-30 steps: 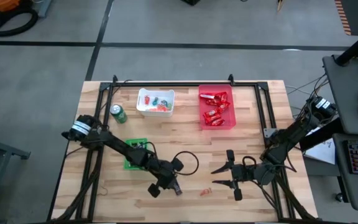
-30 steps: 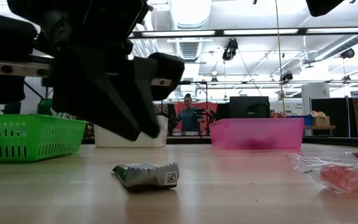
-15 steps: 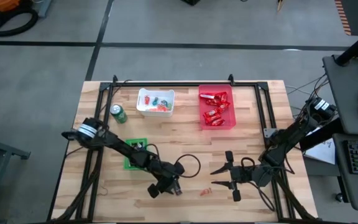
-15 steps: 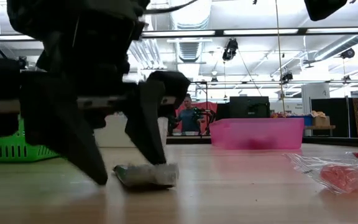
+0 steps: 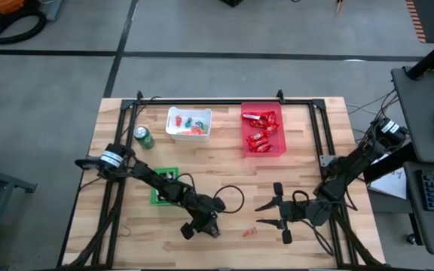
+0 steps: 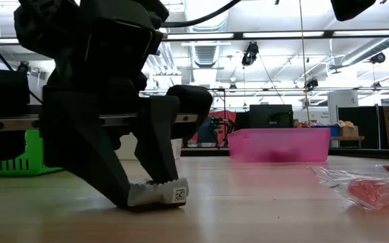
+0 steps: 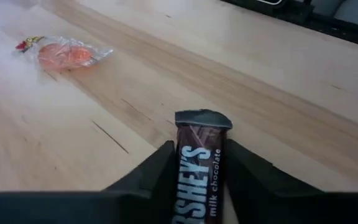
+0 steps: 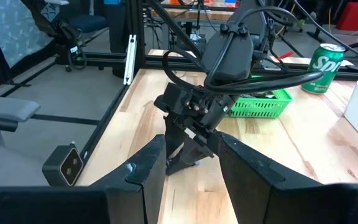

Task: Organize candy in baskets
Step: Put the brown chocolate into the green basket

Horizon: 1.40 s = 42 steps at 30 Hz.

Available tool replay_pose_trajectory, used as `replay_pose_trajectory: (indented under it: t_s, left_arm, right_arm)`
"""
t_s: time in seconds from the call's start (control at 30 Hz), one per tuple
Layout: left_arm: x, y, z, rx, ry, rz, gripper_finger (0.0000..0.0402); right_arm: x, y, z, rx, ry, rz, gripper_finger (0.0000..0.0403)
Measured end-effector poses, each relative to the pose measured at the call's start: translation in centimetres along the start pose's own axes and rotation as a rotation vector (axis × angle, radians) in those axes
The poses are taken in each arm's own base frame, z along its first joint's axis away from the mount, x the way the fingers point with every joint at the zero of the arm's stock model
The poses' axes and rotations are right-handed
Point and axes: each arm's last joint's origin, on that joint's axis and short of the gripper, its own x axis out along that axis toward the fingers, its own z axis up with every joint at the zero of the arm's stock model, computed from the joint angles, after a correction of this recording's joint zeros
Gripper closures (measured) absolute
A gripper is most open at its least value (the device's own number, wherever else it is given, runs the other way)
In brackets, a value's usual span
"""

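My right gripper (image 8: 191, 163) fingers apart, foreground. I see left gripper (image 8: 188, 149) down on table (image 8: 303, 155); green basket (image 8: 260, 106), green can (image 8: 323, 68) behind.

table (image 5: 224, 165): pale wood with darker grain streaks
white basket (image 5: 189, 123): white, with red, green and orange pieces inside
red basket (image 5: 262, 129): translucent red, pink in the low view, holding red-wrapped bars
green basket (image 5: 157, 196): bright green, slatted mesh walls
chocolate bar (image 7: 199, 168): dark brown wrapper, silver-white lettering
orange sweet (image 7: 64, 55): orange in clear wrapper
drink can (image 5: 142, 138): green, white lettering
left gripper (image 7: 197, 177): black
right gripper (image 8: 188, 158): black
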Motion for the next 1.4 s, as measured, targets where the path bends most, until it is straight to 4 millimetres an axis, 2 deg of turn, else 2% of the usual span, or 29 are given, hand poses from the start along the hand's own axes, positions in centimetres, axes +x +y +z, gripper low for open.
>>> replay_pose_trajectory:
  t_s: [0.23,0.3,0.8,1.1,1.4]
  left_arm:
    - [0.2,0.2,-0.3,0.014,-0.003,-0.005,0.0386]
    - [0.1,0.2,-0.3,0.014,-0.011,-0.011,0.0399]
    - [-0.8,1.1,0.5,0.023,-0.058,0.053,0.0400]
    - [-3.2,2.3,2.5,0.028,-0.132,0.121,0.0400]
    - [-4.6,2.5,3.7,0.038,-0.161,0.147,0.0401]
  right_arm:
    - [0.0,0.0,0.0,0.000,0.000,0.000,0.0262]
    - [0.0,0.0,0.0,0.001,-0.001,-0.001,0.0262]
    - [0.0,0.0,0.1,0.009,-0.002,0.000,0.0262]
    - [0.0,0.0,0.1,0.009,-0.002,0.000,0.0261]
    - [0.0,0.0,0.1,0.009,-0.001,0.000,0.0262]
